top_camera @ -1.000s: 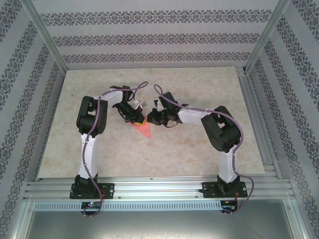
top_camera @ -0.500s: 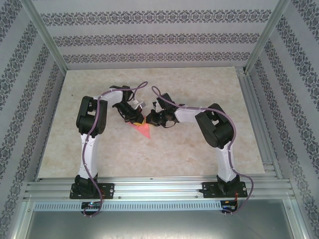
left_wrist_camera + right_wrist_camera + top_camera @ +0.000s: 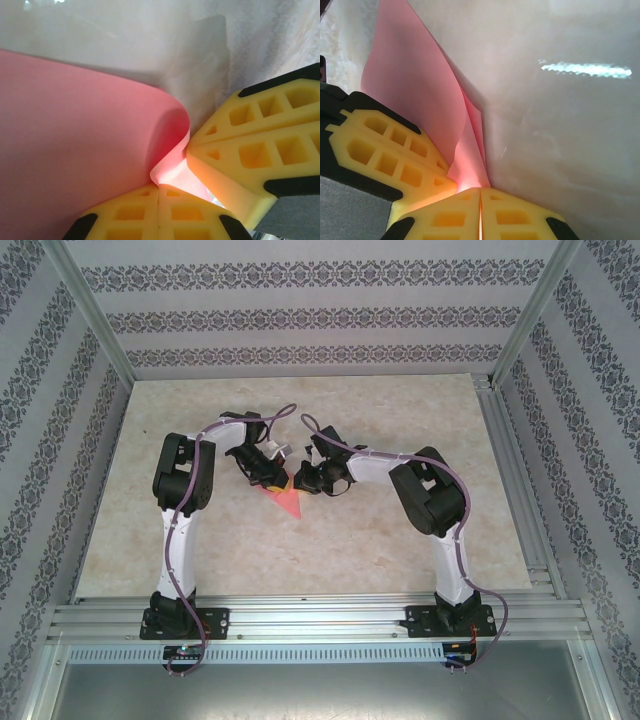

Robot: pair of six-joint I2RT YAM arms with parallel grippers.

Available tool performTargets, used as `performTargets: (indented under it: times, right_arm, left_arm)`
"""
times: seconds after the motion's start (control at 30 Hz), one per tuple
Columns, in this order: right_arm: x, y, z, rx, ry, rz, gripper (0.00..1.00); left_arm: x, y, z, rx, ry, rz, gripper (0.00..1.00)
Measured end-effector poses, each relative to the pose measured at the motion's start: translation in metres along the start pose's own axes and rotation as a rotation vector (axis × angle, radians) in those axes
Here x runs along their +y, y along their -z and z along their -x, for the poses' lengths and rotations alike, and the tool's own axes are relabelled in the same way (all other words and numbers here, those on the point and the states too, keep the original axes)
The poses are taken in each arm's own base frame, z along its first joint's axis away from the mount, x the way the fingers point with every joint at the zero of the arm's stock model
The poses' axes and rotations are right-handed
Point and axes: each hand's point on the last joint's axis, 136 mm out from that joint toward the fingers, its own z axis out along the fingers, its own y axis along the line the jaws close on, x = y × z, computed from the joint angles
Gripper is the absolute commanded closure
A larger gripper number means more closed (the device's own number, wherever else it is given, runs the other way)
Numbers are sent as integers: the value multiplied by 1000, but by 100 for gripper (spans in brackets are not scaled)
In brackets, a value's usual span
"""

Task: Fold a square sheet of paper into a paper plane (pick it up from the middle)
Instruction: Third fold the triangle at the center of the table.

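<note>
From above we see the pink-red paper point(image 3: 291, 503) near the middle of the counter point(image 3: 400, 410). It is a small pointed wedge whose tip aims toward the near edge and whose wide end runs up between the two hands. The left hand point(image 3: 280, 480) reaches in from the left and the right hand point(image 3: 301, 478) from the right, and their tips almost meet over the paper's far end. In the left wrist view the left hand's yellow fingers point(image 3: 125, 215) are pressed together with no gap and a thin lip of paper is caught in the seam. From there the sheet swells leftward in a smooth, plain, unmarked curve, rolled over rather than creased flat, and the right hand's fingers touch the same pinched spot from the right. In the right wrist view the right hand's fingers point(image 3: 520, 217) are likewise closed tight on the paper, which rises from them as overlapping layers with a sharp straight fold, narrowing toward the grip. Whether the near tip touches the counter, we cannot tell.
</note>
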Motion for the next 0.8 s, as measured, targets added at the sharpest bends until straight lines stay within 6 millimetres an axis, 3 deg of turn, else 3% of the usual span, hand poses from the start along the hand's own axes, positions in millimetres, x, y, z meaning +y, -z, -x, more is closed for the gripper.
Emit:
performTargets:
  times: [0.43,0.8]
  right_arm:
    - [23,8,23,-54,-1,68,91]
    - [7,-10,25,-40,-33,49,92]
  left_arm:
    - [2,2,-1,1,8,6,99]
    - [2,2,-1,1,8,9,99]
